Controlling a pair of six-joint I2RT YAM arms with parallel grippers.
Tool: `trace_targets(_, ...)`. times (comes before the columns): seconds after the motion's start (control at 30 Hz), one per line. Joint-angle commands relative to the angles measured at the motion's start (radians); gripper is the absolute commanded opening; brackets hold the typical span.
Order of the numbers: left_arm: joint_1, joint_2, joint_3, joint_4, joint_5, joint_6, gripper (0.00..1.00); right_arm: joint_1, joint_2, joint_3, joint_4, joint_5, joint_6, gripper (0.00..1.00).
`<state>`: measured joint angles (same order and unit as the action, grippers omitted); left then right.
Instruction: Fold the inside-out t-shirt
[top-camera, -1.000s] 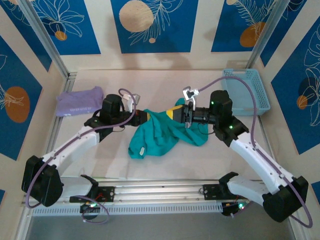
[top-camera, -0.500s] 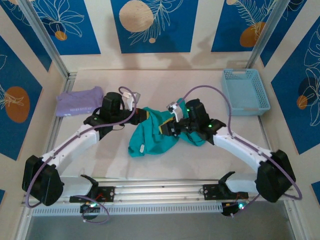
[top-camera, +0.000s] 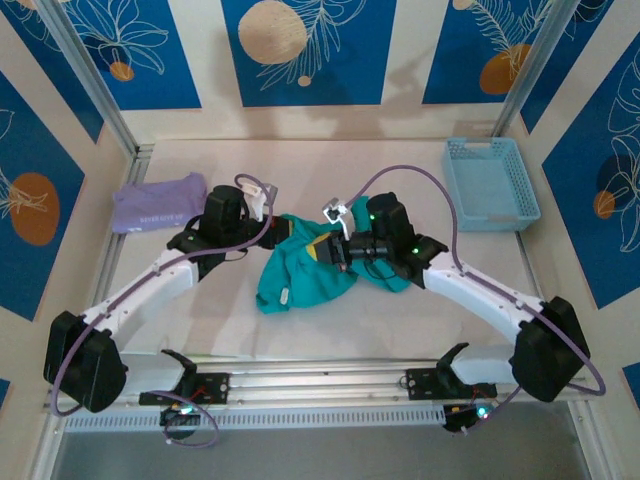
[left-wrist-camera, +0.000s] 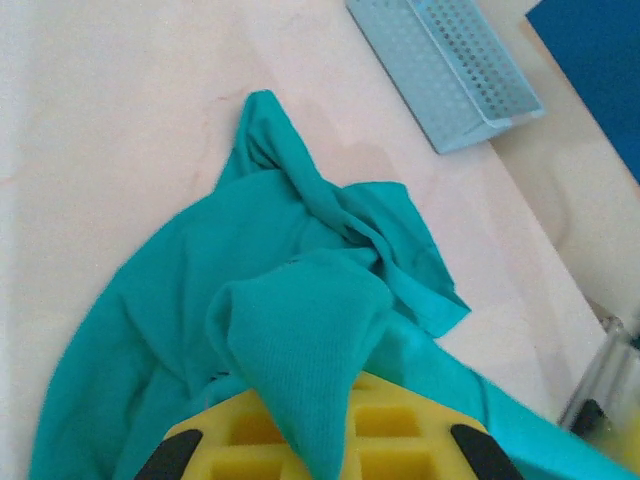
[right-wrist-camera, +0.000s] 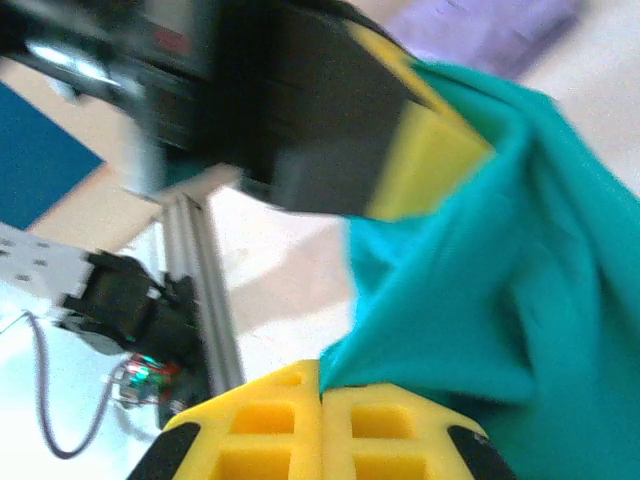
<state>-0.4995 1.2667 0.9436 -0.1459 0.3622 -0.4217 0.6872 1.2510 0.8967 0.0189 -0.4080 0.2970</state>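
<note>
The inside-out t-shirt (top-camera: 300, 278) is a bunched teal heap at the table's middle, with a small pale tag near its front edge. My left gripper (top-camera: 291, 232) is shut on the shirt's upper left part; in the left wrist view a fold of the teal cloth (left-wrist-camera: 300, 340) runs down between its yellow pads (left-wrist-camera: 250, 440). My right gripper (top-camera: 323, 250) sits just right of it, shut on the shirt too. In the right wrist view the cloth (right-wrist-camera: 480, 270) is pinched at the seam of its closed yellow pads (right-wrist-camera: 380, 430), and the left gripper's yellow pad (right-wrist-camera: 425, 155) is close above.
A folded lavender shirt (top-camera: 156, 203) lies at the far left, behind the left arm. A light blue basket (top-camera: 490, 183) stands at the back right, also seen in the left wrist view (left-wrist-camera: 450, 70). The metal rail (top-camera: 320, 385) runs along the near edge.
The right arm swung left from the shirt's right side, opened briefly, and closed on the cloth close beside the left gripper. The left gripper kept its hold and barely moved.
</note>
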Motion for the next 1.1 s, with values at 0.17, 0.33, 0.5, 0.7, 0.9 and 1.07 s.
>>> trace_targets(0.17, 0.010, 0.044, -0.031, 0.264, 0.102, 0.017, 0.00, 0.156, 0.049, 0.141, -0.119, -0.022, -0.079, 0.25)
trace_targets(0.33, 0.012, 0.008, -0.076, 0.345, 0.175, 0.027, 0.00, 0.095, -0.100, 0.007, -0.183, 0.056, -0.167, 0.43)
trace_targets(0.5, 0.010, -0.018, -0.103, 0.373, 0.192, 0.017, 0.00, -0.028, -0.165, -0.118, -0.153, 0.195, -0.152, 0.47)
trace_targets(0.7, 0.010, -0.018, -0.097, 0.365, 0.199, 0.007, 0.00, -0.036, -0.039, -0.106, -0.106, 0.348, -0.155, 0.50)
trace_targets(0.9, 0.010, -0.020, -0.097, 0.355, 0.189, 0.002, 0.00, -0.015, 0.106, -0.050, -0.011, 0.277, -0.126, 0.40)
trace_targets(1.07, 0.011, -0.013, -0.090, 0.253, 0.008, -0.001, 0.05, -0.049, 0.033, -0.050, -0.020, 0.158, -0.072, 0.00)
